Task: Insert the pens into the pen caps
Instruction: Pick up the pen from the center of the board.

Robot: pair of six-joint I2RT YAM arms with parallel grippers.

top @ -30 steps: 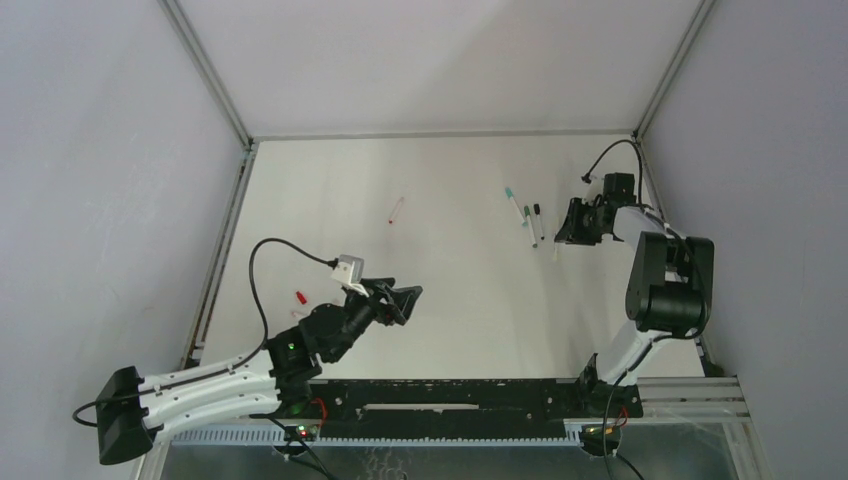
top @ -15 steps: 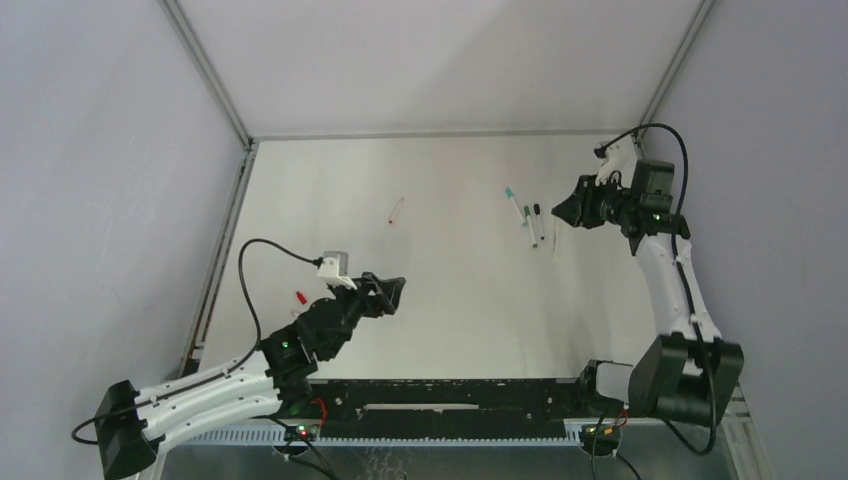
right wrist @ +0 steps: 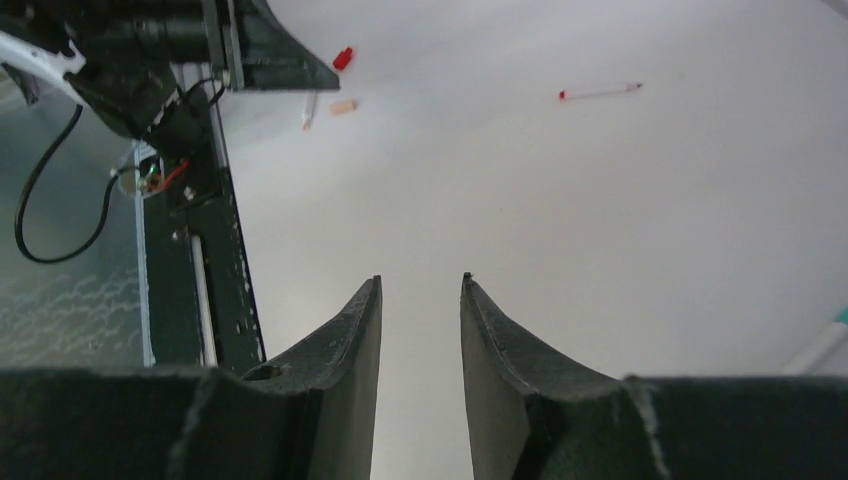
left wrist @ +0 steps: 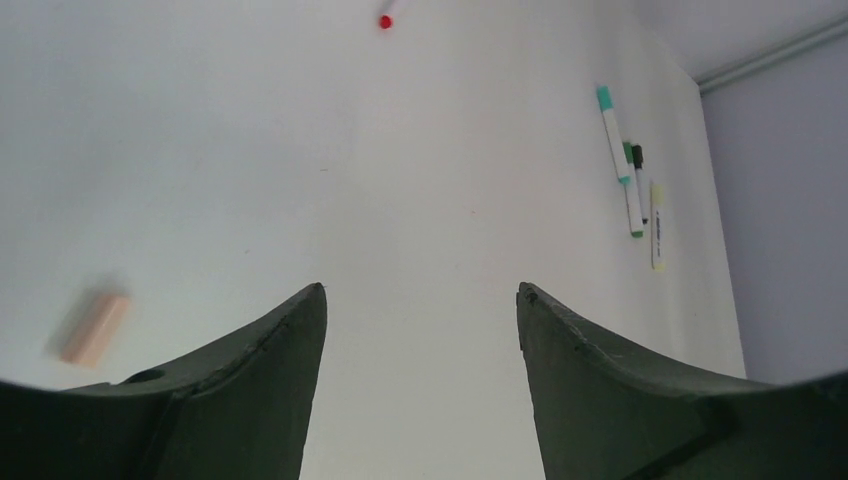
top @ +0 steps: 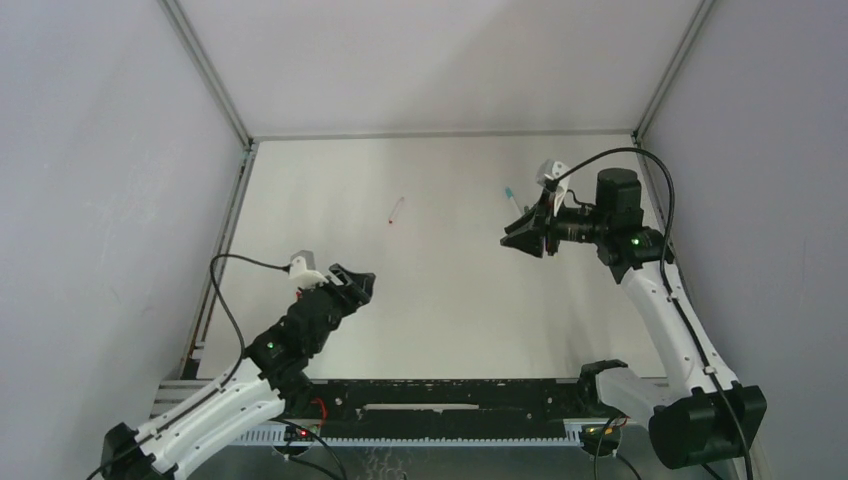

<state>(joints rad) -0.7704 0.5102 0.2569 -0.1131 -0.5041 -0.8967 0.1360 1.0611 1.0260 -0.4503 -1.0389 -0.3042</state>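
Note:
My left gripper (top: 357, 284) is open and empty above the near-left of the table; its jaws frame bare table in the left wrist view (left wrist: 420, 292). A blurred peach cap (left wrist: 92, 328) lies to its left. My right gripper (top: 513, 240) hangs in the air at the right, pointing left, jaws a little apart and empty (right wrist: 421, 280). A red-tipped pen (top: 397, 209) lies mid-table. A teal-capped pen (top: 511, 194) shows behind the right gripper. The left wrist view shows that teal pen (left wrist: 610, 125) with a green-tipped pen (left wrist: 632, 200) and a yellow one (left wrist: 657, 225). A red cap (right wrist: 343, 57) and the peach cap (right wrist: 343, 106) lie near the left arm.
The black rail (top: 450, 395) with the arm bases runs along the near edge. Grey walls close the table at the back and both sides. A short white pen (right wrist: 309, 111) lies beside the peach cap.
My right arm has risen and swung left, now covering most of the pen cluster. My left arm has drawn back towards the near left.

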